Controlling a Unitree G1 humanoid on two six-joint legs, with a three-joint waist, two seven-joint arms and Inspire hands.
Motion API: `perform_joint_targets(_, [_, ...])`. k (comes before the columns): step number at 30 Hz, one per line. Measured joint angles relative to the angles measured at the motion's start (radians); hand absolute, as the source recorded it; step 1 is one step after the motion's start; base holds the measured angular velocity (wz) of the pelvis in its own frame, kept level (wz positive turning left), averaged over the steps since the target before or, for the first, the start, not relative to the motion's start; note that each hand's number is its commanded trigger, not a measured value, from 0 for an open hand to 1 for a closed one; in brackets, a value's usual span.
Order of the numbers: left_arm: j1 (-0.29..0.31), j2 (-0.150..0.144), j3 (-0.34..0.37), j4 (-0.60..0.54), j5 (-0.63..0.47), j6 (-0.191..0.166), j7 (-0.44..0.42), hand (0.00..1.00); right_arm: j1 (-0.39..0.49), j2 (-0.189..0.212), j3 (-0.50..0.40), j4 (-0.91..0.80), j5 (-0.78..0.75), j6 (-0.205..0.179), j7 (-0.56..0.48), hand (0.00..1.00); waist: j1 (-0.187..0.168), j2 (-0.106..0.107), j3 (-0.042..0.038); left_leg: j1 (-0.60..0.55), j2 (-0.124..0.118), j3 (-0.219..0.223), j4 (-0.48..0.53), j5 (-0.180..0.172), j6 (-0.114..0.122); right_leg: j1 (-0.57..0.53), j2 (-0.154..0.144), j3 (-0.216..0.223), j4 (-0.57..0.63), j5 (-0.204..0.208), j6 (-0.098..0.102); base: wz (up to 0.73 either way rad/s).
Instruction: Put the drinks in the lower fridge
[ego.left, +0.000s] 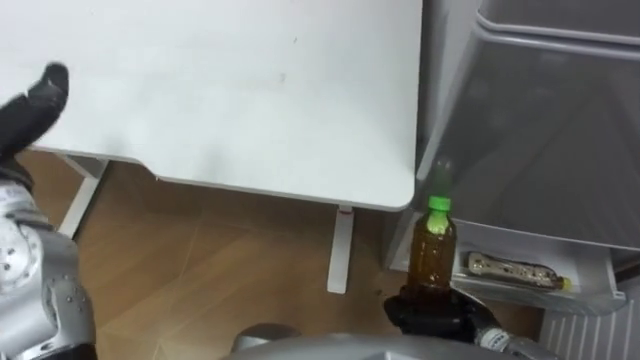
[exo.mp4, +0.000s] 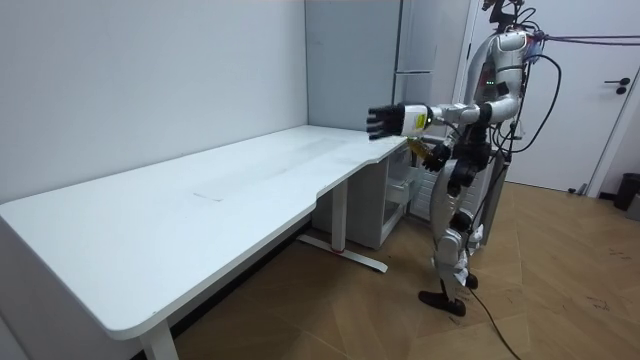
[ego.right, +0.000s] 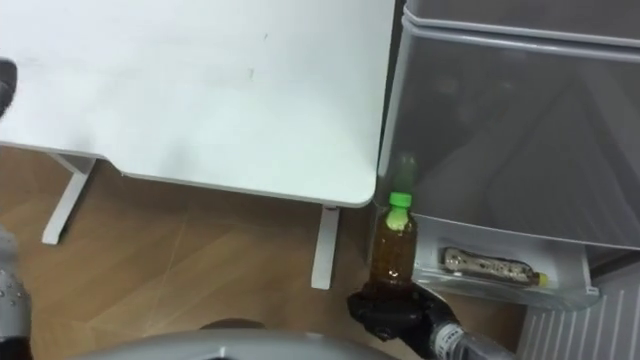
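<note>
A bottle (ego.left: 434, 250) of amber drink with a green cap stands upright in my right hand (ego.left: 435, 312), whose dark fingers are curled round its base. It is low in the eye views, just past the table's corner and in front of the fridge's open lower compartment (ego.left: 520, 285). My left hand (ego.left: 35, 100) is stretched out over the white table (ego.left: 230, 90) at the far left with straight fingers and holds nothing. In the room view I stand at the table's end by the fridge (exo.mp4: 400, 40), left hand (exo.mp4: 385, 121) reaching forward, bottle (exo.mp4: 432, 152) at my waist.
The grey fridge door (ego.left: 540, 130) rises on the right. A bottle with a yellow cap lies on its side on the shelf in the lower compartment. A white table leg (ego.left: 341, 250) stands on the wooden floor (ego.left: 220, 260) beside the fridge.
</note>
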Motion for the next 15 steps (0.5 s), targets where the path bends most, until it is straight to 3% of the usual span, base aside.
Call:
perform_joint_targets(2, [0.017,-0.001,-0.001,0.082,-0.004,-0.001,0.052,0.0,0.005,-0.001,-0.005,0.021,0.011,0.0,-0.011,1.0,0.0,-0.006,-0.0036,0.003,0.0,0.005,-0.002,0.0,0.0,0.001,0.0,0.004,0.0,0.0,0.0,-0.04])
perform_joint_targets(9, [0.033,0.0,-0.008,0.316,-0.038,-0.001,0.107,0.0,-0.022,0.006,-0.055,0.188,0.052,-0.01,-0.024,1.0,-0.012,-0.013,-0.0079,0.004,0.0,0.004,-0.002,-0.001,0.0,0.001,-0.001,0.004,0.002,0.0,0.0,0.0])
perform_joint_targets(15, [0.092,0.0,-0.018,0.457,-0.09,-0.001,0.129,0.0,-0.023,0.012,-0.086,0.289,0.222,-0.03,-0.03,1.0,-0.026,-0.024,-0.008,0.018,-0.002,0.003,-0.014,-0.001,0.0,0.011,-0.002,0.001,-0.002,-0.001,0.002,0.01])
